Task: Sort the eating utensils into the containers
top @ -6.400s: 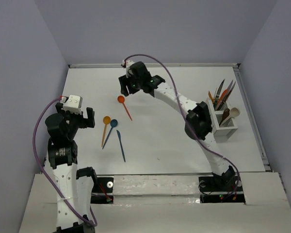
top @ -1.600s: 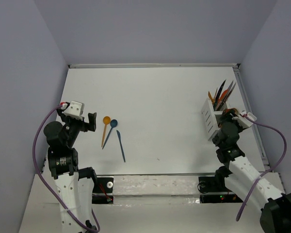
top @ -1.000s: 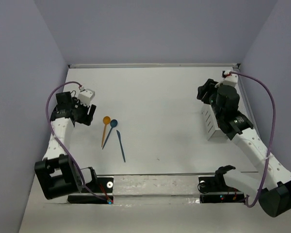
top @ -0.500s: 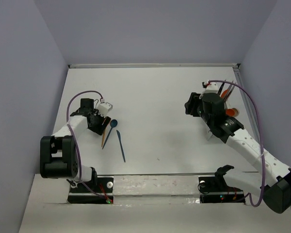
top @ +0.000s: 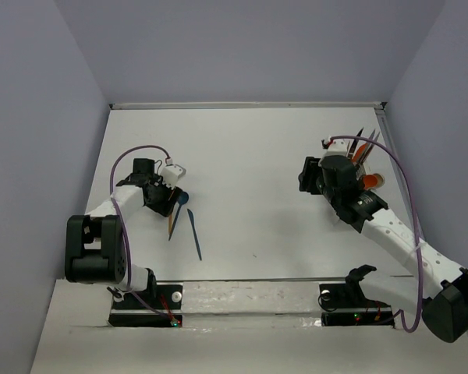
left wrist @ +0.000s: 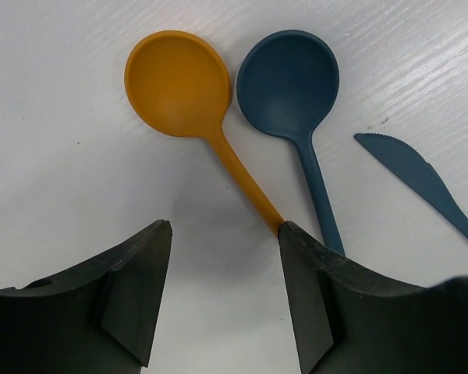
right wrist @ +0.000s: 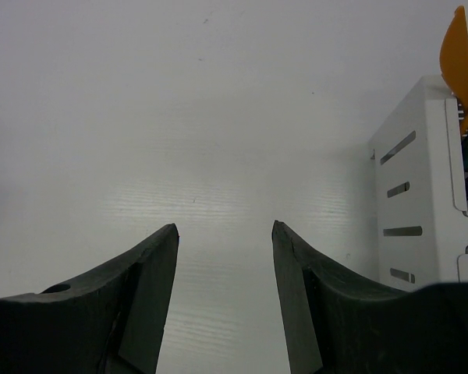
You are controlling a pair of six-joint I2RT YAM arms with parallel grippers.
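An orange spoon (left wrist: 179,82), a dark blue spoon (left wrist: 288,78) and a blue knife (left wrist: 421,183) lie side by side on the white table. My left gripper (left wrist: 226,227) is open and low over the orange spoon's handle, which runs under its right finger. In the top view the left gripper (top: 166,199) covers the orange spoon's bowl, with the blue spoon (top: 182,198) and knife (top: 195,234) just right of it. My right gripper (right wrist: 225,227) is open and empty, just left of the white slotted caddy (right wrist: 421,179). Several utensils (top: 365,145) stand in the caddy.
My right arm (top: 351,199) hides most of the caddy in the top view. The table's back edge (top: 246,104) and right rail (top: 402,179) bound the surface. Purple walls rise at the back, left and right.
My left gripper has shifted slightly right, down onto the orange spoon, covering its bowl. My right gripper has moved across the table to beside the caddy. The orange-red spoon seen earlier is gone from the table.
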